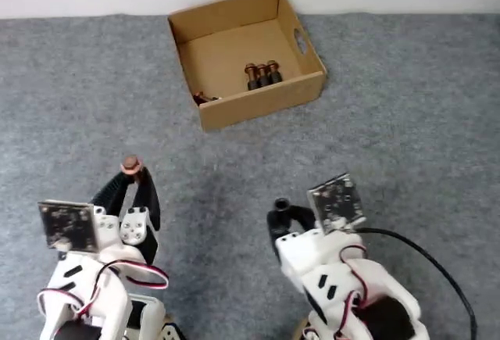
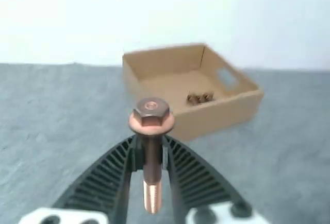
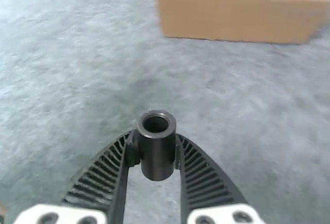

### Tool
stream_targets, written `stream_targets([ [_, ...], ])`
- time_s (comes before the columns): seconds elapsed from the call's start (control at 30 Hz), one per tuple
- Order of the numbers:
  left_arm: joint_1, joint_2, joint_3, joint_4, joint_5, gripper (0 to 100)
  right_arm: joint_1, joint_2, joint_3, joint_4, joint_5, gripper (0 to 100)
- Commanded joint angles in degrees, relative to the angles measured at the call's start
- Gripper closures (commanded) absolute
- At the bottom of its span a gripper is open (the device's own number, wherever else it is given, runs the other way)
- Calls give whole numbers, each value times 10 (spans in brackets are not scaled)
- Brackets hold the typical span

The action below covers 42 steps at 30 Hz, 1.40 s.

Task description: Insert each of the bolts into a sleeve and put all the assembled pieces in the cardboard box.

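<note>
My left gripper (image 2: pixel 150 154) is shut on a copper bolt (image 2: pixel 150 131), held upright with its hex head up and threaded end down; from above the bolt (image 1: pixel 131 166) shows at the tips of the left gripper (image 1: pixel 133 180). My right gripper (image 3: pixel 154 152) is shut on a black sleeve (image 3: pixel 155 144) whose open bore faces up; in the high view the sleeve (image 1: pixel 280 206) sits at the right gripper (image 1: pixel 283 216). The cardboard box (image 1: pixel 226 113) stands at the back, holding three assembled pieces (image 1: pixel 262 74) side by side and one more piece (image 1: pixel 205 98) near its front left corner.
Grey carpet covers the table, with open floor between the two arms and the box (image 2: pixel 232 113). The box's front wall (image 3: pixel 237 23) faces the right arm. A black cable (image 1: pixel 437 266) runs off the right arm toward the lower right.
</note>
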Motion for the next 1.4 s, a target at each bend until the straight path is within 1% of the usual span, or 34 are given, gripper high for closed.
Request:
stream_targets([
  [0.0, 39, -5, -24, -37, 32, 995, -47, 0, 13, -50, -2, 990],
  [0.07, 71, -5, -23, -50, 59, 995, -66, 0, 29, -74, -2, 990],
  [0.2, 153, -4, -18, -71, 154, 994, -97, 0, 55, -110, -2, 990],
  [0.23, 169, -4, -13, -82, 164, 994, -107, 0, 57, -115, -2, 990],
  [0.3, 198, -4, 0, -98, 163, 994, -126, 0, 58, -119, -1, 990],
  [0.37, 210, -4, 15, -113, 164, 994, -137, 0, 59, -120, -1, 990],
  [0.57, 243, -4, 59, -188, 166, 994, -139, 0, 56, -121, 0, 990],
  [0.63, 262, -4, 70, -195, 166, 994, -139, 0, 56, -121, 0, 990],
  [0.73, 280, -4, 76, -185, 166, 994, -138, 0, 56, -121, 0, 990],
  [0.97, 284, -4, 73, -113, 165, 994, -136, -1, 56, -124, 4, 990],
  [1.13, 286, -4, 74, -110, 165, 994, -135, -1, 57, -159, 38, 990],
  [1.37, 336, -4, 77, -71, 164, 994, -135, -1, 58, -164, 40, 990],
])
